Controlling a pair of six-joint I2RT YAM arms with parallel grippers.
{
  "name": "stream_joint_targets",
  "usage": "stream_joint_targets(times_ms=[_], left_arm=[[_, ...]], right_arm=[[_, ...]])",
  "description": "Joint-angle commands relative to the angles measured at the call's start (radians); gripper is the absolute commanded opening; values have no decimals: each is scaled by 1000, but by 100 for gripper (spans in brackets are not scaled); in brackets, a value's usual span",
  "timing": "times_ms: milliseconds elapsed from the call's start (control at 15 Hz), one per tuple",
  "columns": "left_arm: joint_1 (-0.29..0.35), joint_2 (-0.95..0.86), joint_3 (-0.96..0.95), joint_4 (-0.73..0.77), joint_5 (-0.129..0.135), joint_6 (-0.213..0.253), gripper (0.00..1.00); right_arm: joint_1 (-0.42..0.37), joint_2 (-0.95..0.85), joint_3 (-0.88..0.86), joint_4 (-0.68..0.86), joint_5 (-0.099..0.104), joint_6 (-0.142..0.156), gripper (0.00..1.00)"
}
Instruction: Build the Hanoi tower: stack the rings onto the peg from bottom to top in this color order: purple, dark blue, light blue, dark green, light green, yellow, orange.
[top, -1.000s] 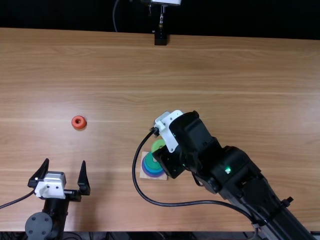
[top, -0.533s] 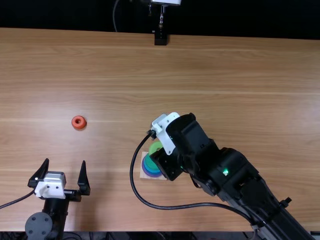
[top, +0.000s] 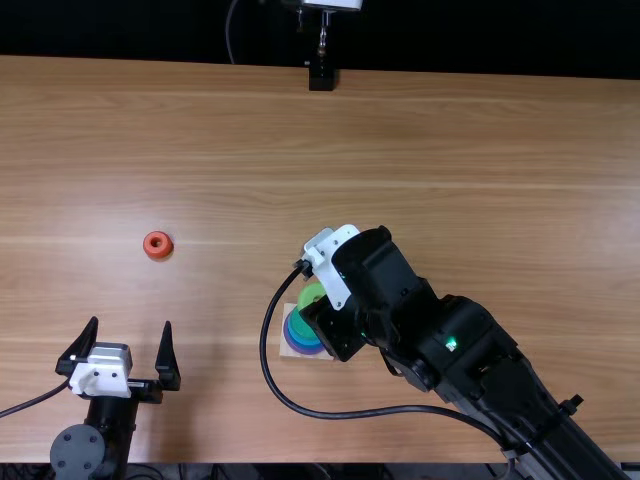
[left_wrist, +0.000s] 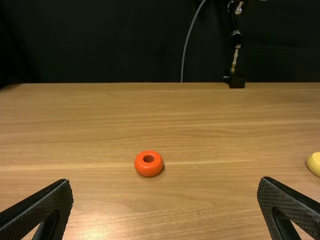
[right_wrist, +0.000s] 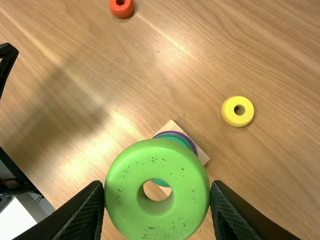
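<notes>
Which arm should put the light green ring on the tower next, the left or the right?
Probably the right. The right gripper holds the light green ring right by the stack. The left gripper is empty and farther away.

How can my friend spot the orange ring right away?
On the wooden table, find the left gripper. Look past its fingers, toward the far edge, for a small, chunky orange ring lying flat, hole up. It's reddish, while the other loose ring on the table is yellow.
</notes>
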Motion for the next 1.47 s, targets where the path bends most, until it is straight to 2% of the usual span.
stream_joint_targets(times_ms=[0,1400], left_arm=[[9,-12,-32,-4,7,12,100],[9,-12,-32,-4,7,12,100]], right_arm=[[10,-18,-13,5,-4,3,0],[7,39,-45,51,-4,2,0]])
